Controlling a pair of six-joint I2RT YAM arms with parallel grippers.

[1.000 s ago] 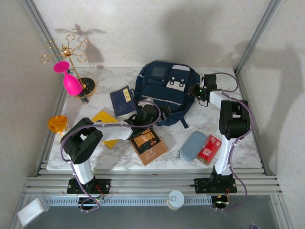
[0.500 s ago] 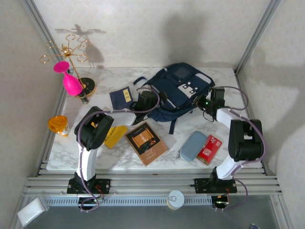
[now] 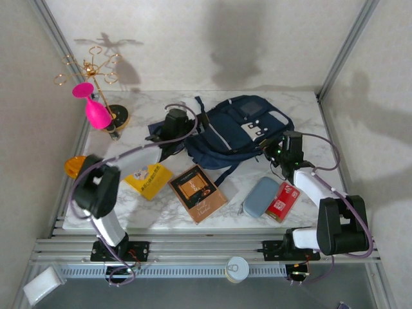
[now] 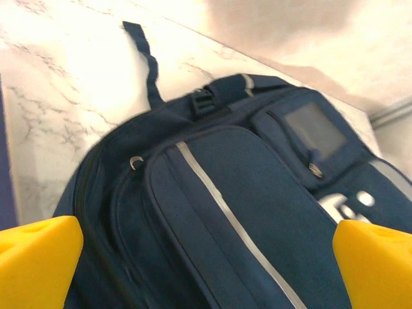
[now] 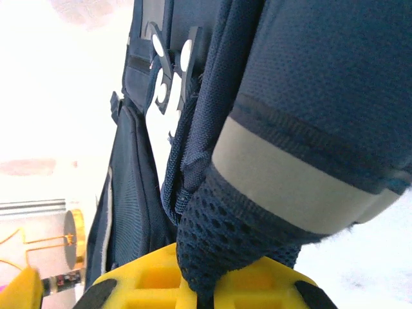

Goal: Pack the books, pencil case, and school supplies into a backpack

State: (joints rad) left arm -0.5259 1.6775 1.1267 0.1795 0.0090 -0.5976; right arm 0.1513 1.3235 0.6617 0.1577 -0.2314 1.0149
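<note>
Fingers (image 5: 141, 283) of right gripper (image 5: 199, 293) were clamped shut on backpack (image 3: 238, 129) mesh; left gripper (image 4: 206, 257) gaped fully, empty, pointed at backpack's front.

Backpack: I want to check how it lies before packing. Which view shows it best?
Top external: the whole backpack shows, front pockets up, straps trailing. The left wrist view gives a close-up of its front pockets and light stripe; the right wrist view shows a mesh part pinched in the jaws of the right gripper.
</note>
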